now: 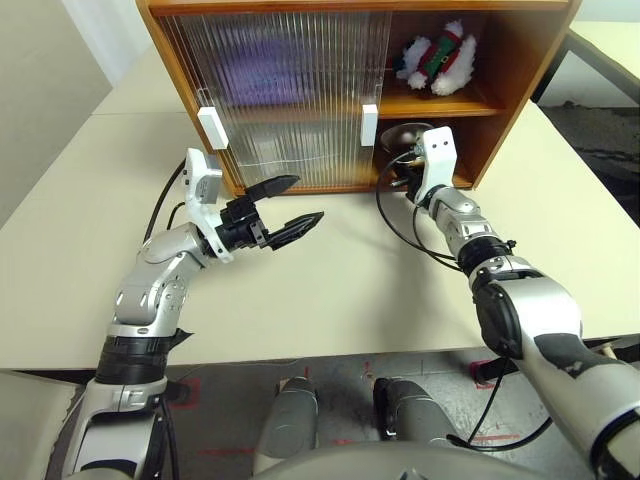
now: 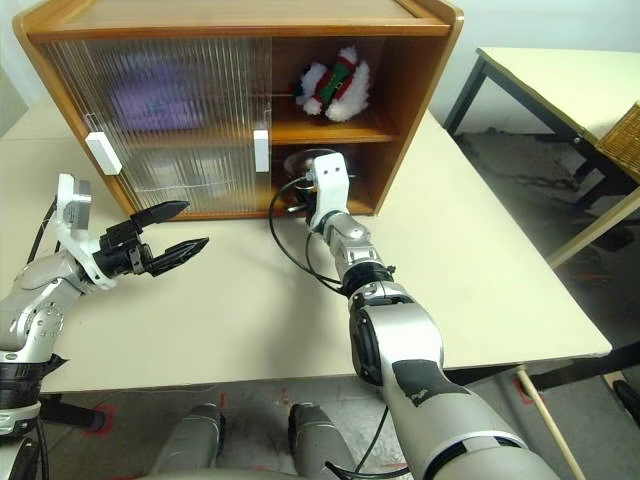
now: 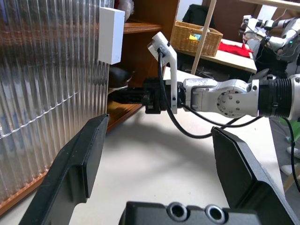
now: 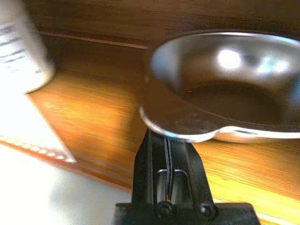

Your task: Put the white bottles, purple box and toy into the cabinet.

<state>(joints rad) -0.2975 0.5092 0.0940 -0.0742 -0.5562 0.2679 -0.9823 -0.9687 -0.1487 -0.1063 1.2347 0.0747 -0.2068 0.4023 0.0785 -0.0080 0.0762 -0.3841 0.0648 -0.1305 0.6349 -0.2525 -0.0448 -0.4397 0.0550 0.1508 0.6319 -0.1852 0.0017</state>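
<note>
The cabinet (image 1: 520,70) stands at the back of the table, its ribbed doors slid over the left side. The toy (image 1: 437,58) lies on the open upper shelf. A purple blur behind the door, the purple box (image 1: 248,72), sits on that same shelf. One white bottle (image 4: 19,44) stands on the lower shelf beside a steel bowl (image 4: 225,89). My right gripper (image 4: 167,140) reaches into the lower shelf, shut, its tips right under the bowl's rim. My left gripper (image 1: 308,198) hovers open and empty over the table in front of the doors.
White handles (image 1: 212,127) (image 1: 369,124) stick out from the sliding doors. The beige table (image 1: 330,300) spreads in front of the cabinet. A second table (image 2: 560,80) stands off to the right, and a wicker basket (image 3: 194,37) rests on it.
</note>
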